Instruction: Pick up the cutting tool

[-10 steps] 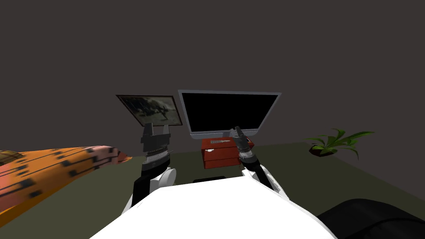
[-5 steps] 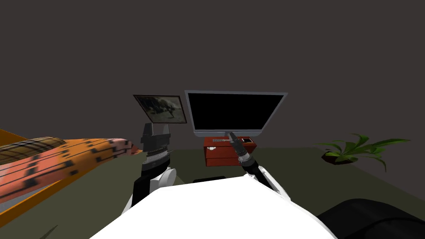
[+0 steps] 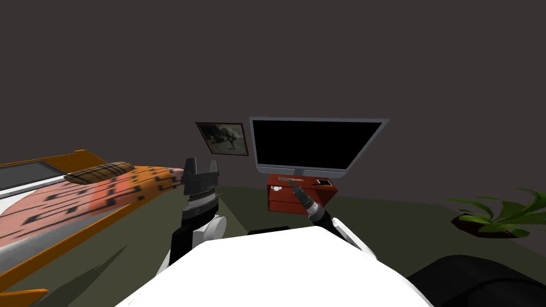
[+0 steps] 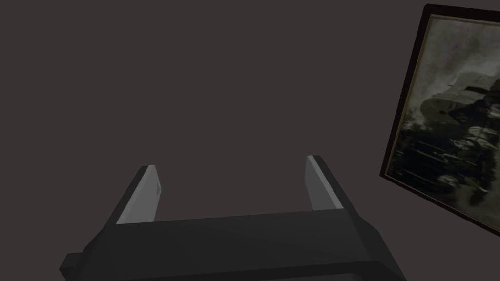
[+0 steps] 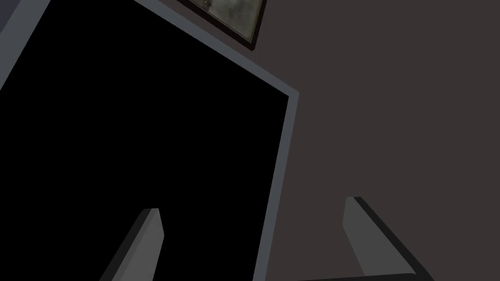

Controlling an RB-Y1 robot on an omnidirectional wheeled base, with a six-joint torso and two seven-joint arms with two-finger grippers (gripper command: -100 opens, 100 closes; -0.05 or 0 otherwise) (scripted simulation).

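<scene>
Left hand [image 3: 201, 166] raised, fingers spread, right hand [image 3: 292, 182] stretched forward, fingers spread apart, facing grey-framed black flat screen [image 3: 317, 144] standing on low red box-shaped worktop [image 3: 282, 201]

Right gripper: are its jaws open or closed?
Open. In the right wrist view the right gripper has its jaws standing far apart, with nothing held between them, facing the monitor.
</scene>
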